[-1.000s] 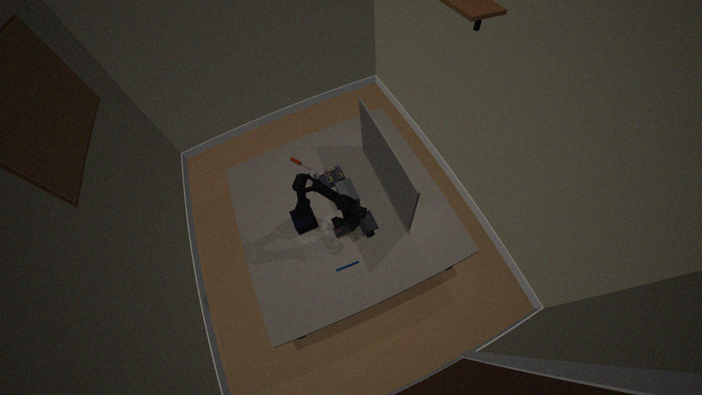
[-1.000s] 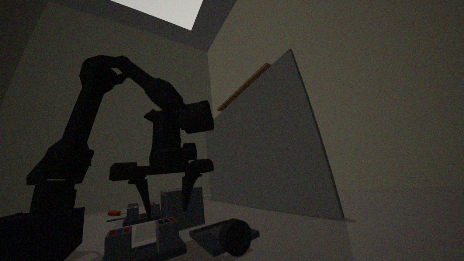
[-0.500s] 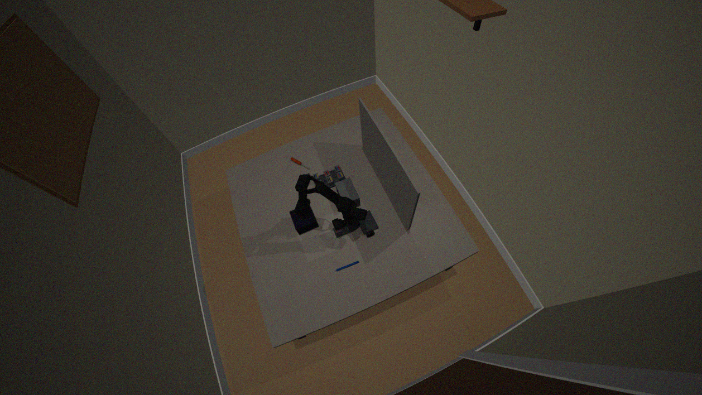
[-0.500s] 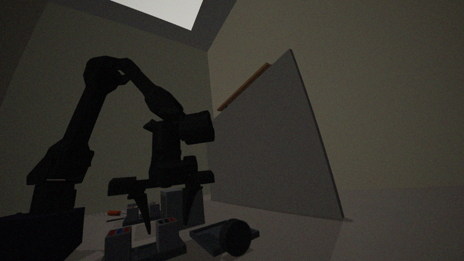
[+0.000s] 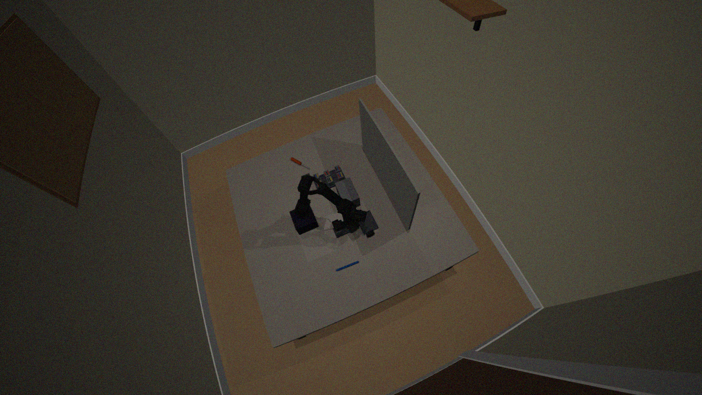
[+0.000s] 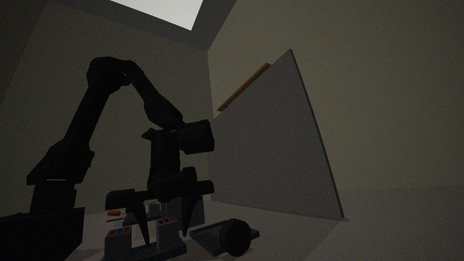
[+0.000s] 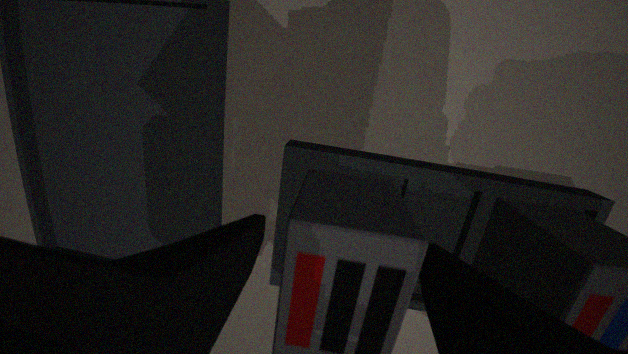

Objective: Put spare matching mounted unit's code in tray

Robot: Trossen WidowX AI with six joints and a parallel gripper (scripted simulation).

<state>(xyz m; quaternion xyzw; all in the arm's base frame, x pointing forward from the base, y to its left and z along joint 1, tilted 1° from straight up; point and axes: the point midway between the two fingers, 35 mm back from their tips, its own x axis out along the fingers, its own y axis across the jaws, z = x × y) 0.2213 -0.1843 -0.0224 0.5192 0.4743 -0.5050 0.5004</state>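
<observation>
Gripper [image 6: 163, 232] part open, fingers straddling red-black-black spare [image 7: 345, 295], not gripping it. Spare upright in holder [image 7: 435, 172] on table [image 5: 314, 299] (second spare [image 7: 597, 312], red-blue stripes, beside it). Tray [image 7: 115, 125] just beside holder. Grey panel [image 6: 276, 146] stands behind.

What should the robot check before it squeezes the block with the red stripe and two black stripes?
1. Gripper open, holding nothing: ok.
2. Fingers on both sides of the red-black-black spare: ok, one finger on each side.
3. Fingers low enough to grip: ok, in the exterior view the tips reach down beside the block.
4. Neighbouring red-blue spare out of the way: cannot tell, it sits close to the far finger.
5. Code matches the mounted unit: cannot tell, its back is not visible.
6. Tray nearby: ok.
</observation>
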